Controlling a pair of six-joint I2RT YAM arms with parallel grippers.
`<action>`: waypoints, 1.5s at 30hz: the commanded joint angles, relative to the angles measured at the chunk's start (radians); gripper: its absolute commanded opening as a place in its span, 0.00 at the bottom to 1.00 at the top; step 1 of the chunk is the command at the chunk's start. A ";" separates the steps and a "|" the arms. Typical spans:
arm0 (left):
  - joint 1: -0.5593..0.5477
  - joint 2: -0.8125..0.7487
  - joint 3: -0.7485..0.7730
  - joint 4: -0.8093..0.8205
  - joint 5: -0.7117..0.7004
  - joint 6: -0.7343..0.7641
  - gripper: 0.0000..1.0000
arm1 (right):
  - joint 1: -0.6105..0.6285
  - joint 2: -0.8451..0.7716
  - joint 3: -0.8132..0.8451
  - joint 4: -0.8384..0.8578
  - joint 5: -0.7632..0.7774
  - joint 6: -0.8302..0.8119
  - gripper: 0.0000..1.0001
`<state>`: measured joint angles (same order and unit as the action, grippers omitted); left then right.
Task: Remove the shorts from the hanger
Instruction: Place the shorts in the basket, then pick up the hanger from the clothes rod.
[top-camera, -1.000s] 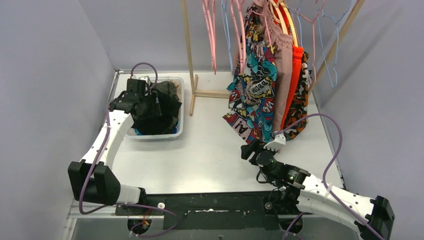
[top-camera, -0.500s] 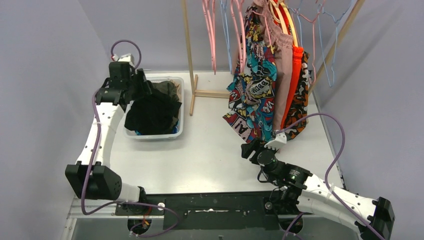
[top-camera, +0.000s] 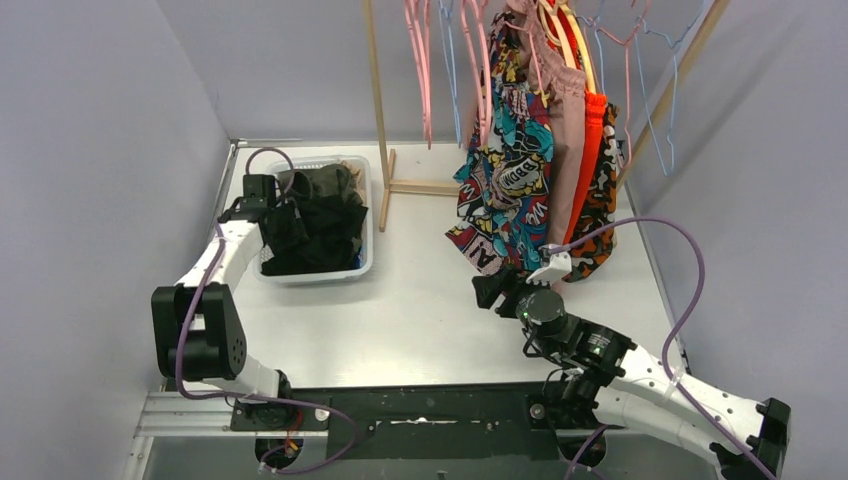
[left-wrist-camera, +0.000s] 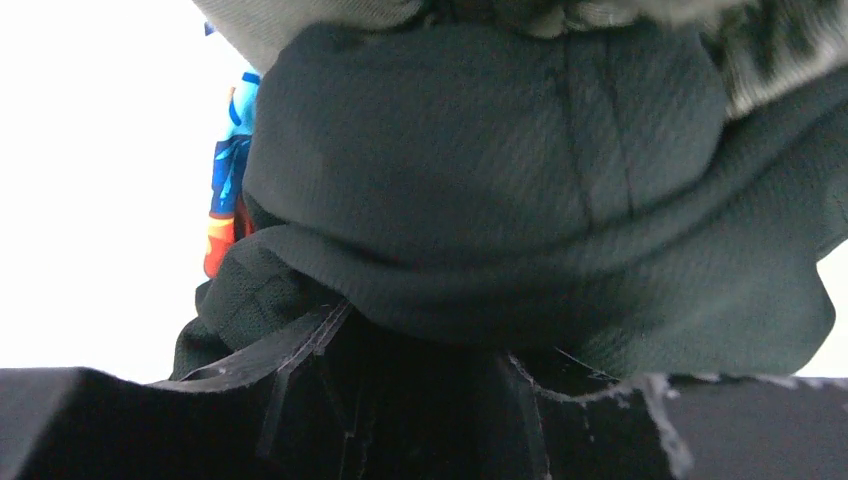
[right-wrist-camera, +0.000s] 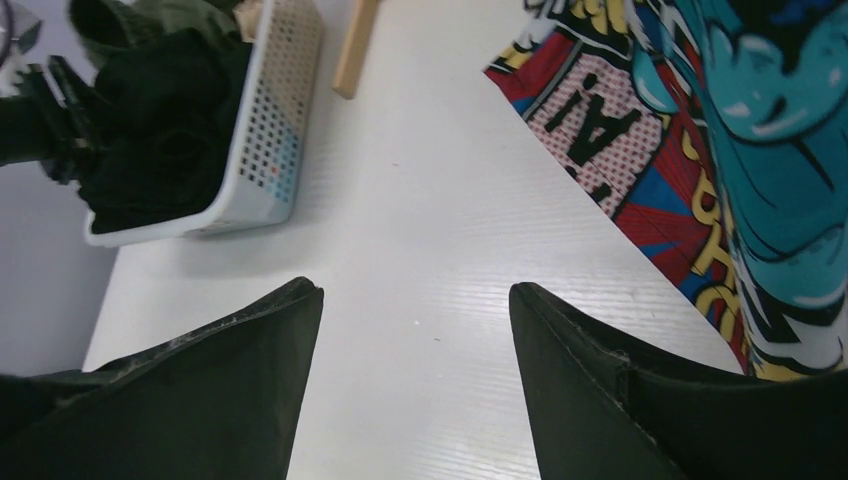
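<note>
**Part unloaded: four pairs left on the rack**

From the top camera you can see the job is partly done. The basket (top-camera: 312, 274) at the far left of the counter (top-camera: 420, 300) holds a heap with the black shorts (top-camera: 320, 228) uppermost and an olive green pair (top-camera: 325, 183) behind them. On the wooden rack (top-camera: 378, 100) several pink hangers (top-camera: 425, 60) hang bare. Four pairs are left to take off: the comic-print shorts (top-camera: 505, 180), the dusty pink shorts (top-camera: 570, 130), the orange shorts (top-camera: 592, 150) and the orange-black patterned shorts (top-camera: 603, 205). Your left jaws sit at the basket's left rim against the black cloth; your right jaws are raised well above the counter, just beside the comic-print hem.

The left wrist camera is filled by black shorts (left-wrist-camera: 500, 200) pressed close, with a bright blue-and-orange print (left-wrist-camera: 225, 170) peeping out at the left, which the top view hides. You cannot tell here whether the left jaws are gripping the cloth or free of it.

The right wrist camera settles what the top view leaves unclear: the right jaws stand wide apart with nothing between them, bare counter below, comic-print shorts (right-wrist-camera: 700, 130) up to the right and the basket (right-wrist-camera: 265, 120) far left.
</note>
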<state>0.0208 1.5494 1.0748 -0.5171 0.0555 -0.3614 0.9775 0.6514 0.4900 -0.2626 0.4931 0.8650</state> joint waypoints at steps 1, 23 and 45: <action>0.000 -0.069 0.023 -0.050 -0.026 0.010 0.39 | 0.012 -0.020 0.093 0.124 -0.071 -0.125 0.70; -0.096 -0.443 0.018 -0.025 0.199 -0.010 0.73 | 0.013 0.065 0.498 0.034 0.185 -0.649 0.76; -0.338 -0.541 -0.110 0.198 0.346 -0.044 0.82 | -0.574 0.548 1.180 -0.301 -0.301 -0.576 0.66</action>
<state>-0.3134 1.0554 0.9478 -0.4046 0.3592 -0.4488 0.4561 1.1950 1.5852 -0.5343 0.3016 0.2584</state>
